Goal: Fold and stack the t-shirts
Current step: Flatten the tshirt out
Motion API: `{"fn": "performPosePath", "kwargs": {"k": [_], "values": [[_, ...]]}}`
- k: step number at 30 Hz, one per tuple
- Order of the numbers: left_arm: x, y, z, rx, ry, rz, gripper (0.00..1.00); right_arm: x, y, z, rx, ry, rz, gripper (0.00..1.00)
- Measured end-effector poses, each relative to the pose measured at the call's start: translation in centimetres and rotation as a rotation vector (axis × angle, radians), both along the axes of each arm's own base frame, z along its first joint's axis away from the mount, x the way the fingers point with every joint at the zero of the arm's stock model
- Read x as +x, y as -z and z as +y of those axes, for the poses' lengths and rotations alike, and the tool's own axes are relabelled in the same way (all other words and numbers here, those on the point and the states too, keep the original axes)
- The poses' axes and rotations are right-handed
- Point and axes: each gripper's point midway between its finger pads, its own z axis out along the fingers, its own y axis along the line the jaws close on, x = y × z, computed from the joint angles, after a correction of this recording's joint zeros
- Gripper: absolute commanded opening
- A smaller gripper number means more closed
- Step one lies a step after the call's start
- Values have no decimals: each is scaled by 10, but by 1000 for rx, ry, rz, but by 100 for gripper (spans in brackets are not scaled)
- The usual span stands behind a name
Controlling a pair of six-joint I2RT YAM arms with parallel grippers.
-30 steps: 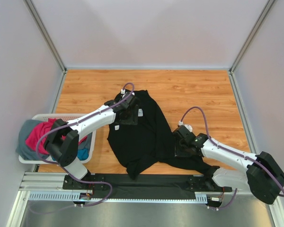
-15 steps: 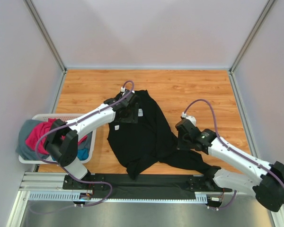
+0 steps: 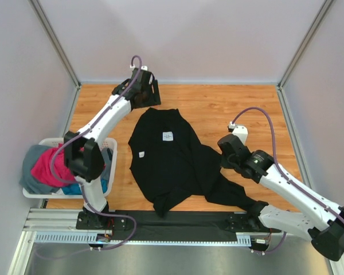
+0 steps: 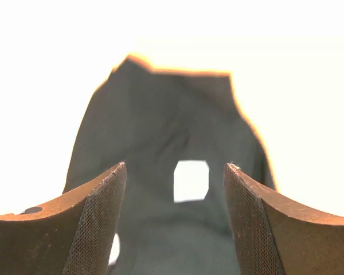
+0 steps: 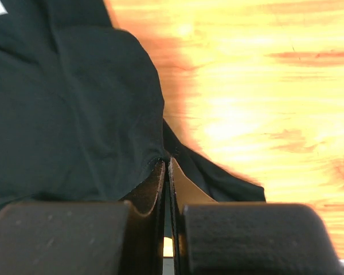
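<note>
Spreading the large plain black cloth t-shirt [image 3: 166, 157] seems in hand: the right gripper [image 5: 167, 164] pinches its 3 o'clock edge, the left gripper [image 4: 175, 167] gapes empty at 12 o'clock; next, likely tug outward.

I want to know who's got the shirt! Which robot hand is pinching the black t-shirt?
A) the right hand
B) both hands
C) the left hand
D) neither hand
A: the right hand is shut on an edge of the black t-shirt, while the left hand is open above it, with nothing between its fingers.
</note>
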Motion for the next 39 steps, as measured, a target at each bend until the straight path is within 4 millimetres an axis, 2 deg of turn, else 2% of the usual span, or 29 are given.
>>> {"fn": "performPosePath", "kwargs": {"k": [3,5,7,10,13,15,19,23,25,28,32,39], "values": [[49,-4,-19,-22,2,-41,76,1,12,0,-42,0,41,0],[73,7,-34,-32,13,-46,76,1,18,0,-59,1,60,1],[91,30,-45,-26,18,-29,76,2,23,-1,-71,9,77,0],[104,70,-48,17,0,13,76,4,26,-9,-78,44,95,1],[105,104,-39,60,-22,66,75,10,28,-25,-62,120,117,1],[106,116,-30,74,-39,89,74,15,31,-39,-36,190,144,1],[117,121,1,73,-94,92,72,22,43,-61,-20,292,207,0],[128,122,31,68,-143,92,72,26,53,-65,-30,308,267,0],[132,121,41,65,-156,87,72,31,53,-65,-34,310,274,1],[131,124,39,59,-149,95,72,38,50,-64,-33,310,271,0],[126,140,30,48,-138,131,71,42,47,-66,-30,315,266,1],[119,164,21,7,-130,195,62,50,39,-79,-25,351,249,1]]}}
